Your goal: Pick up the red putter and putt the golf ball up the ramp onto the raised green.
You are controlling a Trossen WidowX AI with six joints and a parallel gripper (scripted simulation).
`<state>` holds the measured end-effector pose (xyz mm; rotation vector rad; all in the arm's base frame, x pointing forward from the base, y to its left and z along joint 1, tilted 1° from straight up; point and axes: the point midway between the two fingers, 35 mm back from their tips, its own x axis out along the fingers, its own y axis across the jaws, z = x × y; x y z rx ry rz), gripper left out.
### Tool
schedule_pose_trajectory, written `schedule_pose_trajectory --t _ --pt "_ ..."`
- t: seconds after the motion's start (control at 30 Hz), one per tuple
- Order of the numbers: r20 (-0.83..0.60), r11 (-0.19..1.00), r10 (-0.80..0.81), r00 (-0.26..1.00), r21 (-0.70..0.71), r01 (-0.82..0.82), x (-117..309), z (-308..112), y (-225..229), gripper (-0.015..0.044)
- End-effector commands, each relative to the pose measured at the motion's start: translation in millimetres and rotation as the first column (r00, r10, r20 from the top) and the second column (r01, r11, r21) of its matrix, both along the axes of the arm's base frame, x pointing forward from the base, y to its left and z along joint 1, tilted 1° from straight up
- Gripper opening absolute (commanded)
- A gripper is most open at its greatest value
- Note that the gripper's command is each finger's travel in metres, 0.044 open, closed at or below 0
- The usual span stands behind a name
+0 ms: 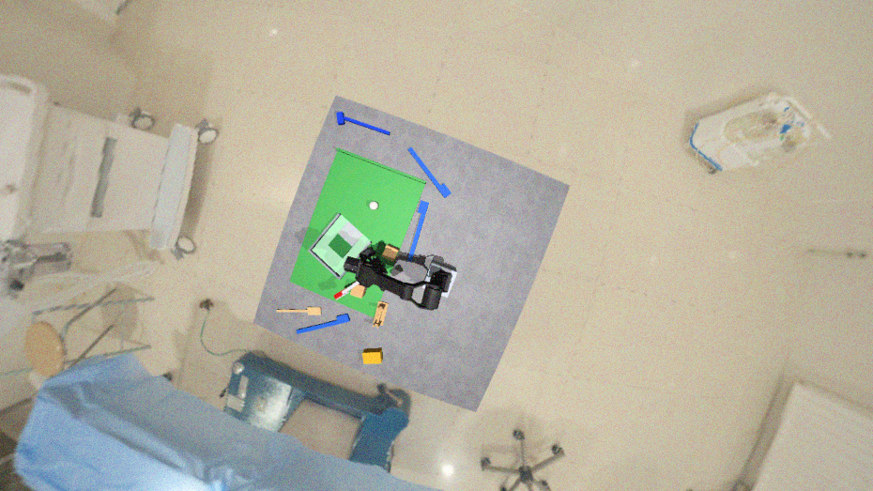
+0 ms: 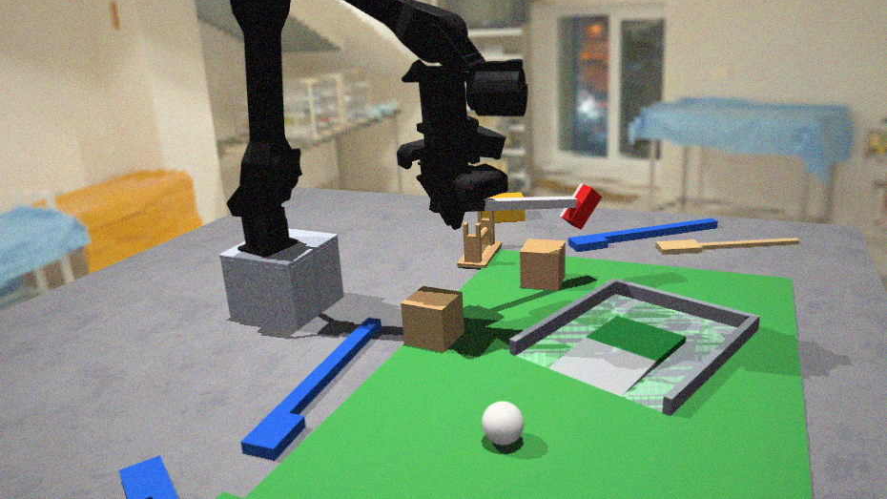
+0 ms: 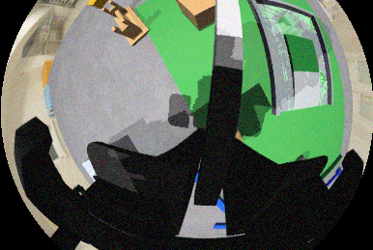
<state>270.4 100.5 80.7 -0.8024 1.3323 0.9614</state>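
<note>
My gripper (image 2: 457, 211) (image 3: 211, 134) is shut on the red putter (image 1: 338, 295) (image 2: 532, 203) (image 3: 228, 13) by its dark grip. The putter's white shaft is nearly level in the air, and its red head is above the far end of the green mat (image 1: 386, 179) (image 2: 405, 447). The white golf ball (image 1: 373, 205) (image 2: 502, 423) rests on the mat, well away from the putter head. The pale ramp (image 2: 601, 365) (image 3: 309, 86) leads up to the dark raised green (image 1: 340, 243) (image 2: 637, 338) (image 3: 301, 52). In the overhead view the arm hides the fingertips.
Grey walls (image 2: 712, 363) edge the ramp area. Two wooden blocks (image 2: 431, 322) (image 2: 542, 264) stand on or at the mat. The wooden stand (image 1: 380, 314) (image 3: 130, 25) holds nothing. A yellow block (image 1: 372, 356) and several blue clubs (image 1: 420, 231) (image 1: 323, 324) lie around the mat.
</note>
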Motion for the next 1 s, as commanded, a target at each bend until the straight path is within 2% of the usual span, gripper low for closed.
schedule_pose_trajectory --t 0.0,0.47,0.97 --pt "-0.011 0.99 -0.14 0.99 -0.017 0.14 8.0 6.0 -21.1 0.0" --pt "-0.057 0.836 -0.544 0.837 -0.116 0.536 19.9 24.4 -99.9 0.0" --pt "-0.066 0.508 -0.859 0.508 -0.238 0.828 7.4 46.0 -185.1 0.0"
